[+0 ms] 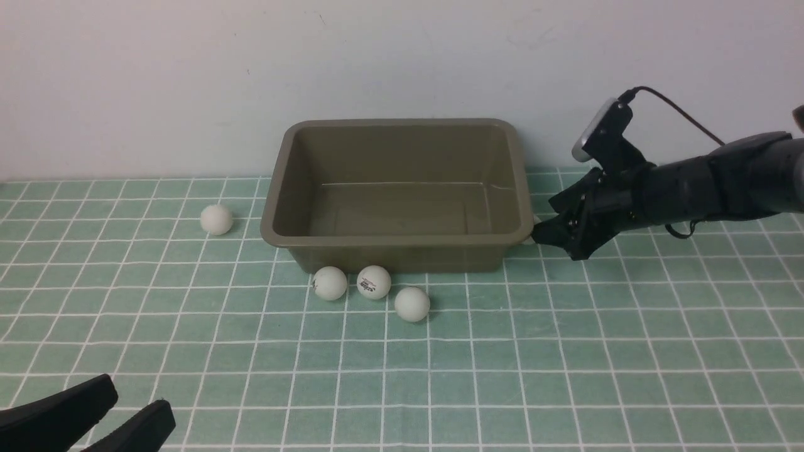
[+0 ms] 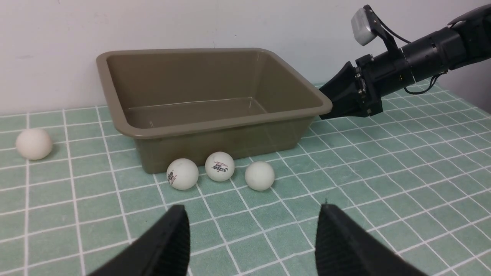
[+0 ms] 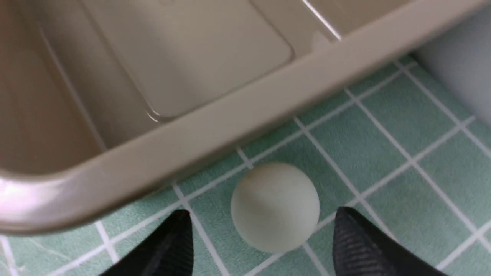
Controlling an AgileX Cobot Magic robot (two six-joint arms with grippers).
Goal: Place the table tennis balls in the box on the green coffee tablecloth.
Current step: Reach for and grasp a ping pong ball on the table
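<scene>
The step in hand looks like the first pick. The box [image 1: 396, 240] sits empty in the upper middle of the front view on the green tablecloth [image 1: 565, 351], and no ball is in it yet. The right gripper [image 1: 544, 237] reaches in low from the right of that frame to the box's right end. There the nearest ball [image 3: 275, 207] lies on the cloth just beside the box wall, close under the flared rim. The right wrist view shows the jaws apart with this ball between them and cloth visible on either side, so nothing is clamped. The left gripper [image 1: 139, 398], in the lower left corner of the front view, also has its jaws apart and holds nothing. A lone ball [image 1: 217, 219] lies to the left of the box, and a row of three balls [image 1: 374, 281] lies just in front of its near wall. The next move probably calls for closing squarely across the ball's middle, since a light round ball could squirt out of an off-centre pinch. The gripper should then likely draw away from the overhanging rim before lifting, carry the ball over the opening and let go.
</scene>
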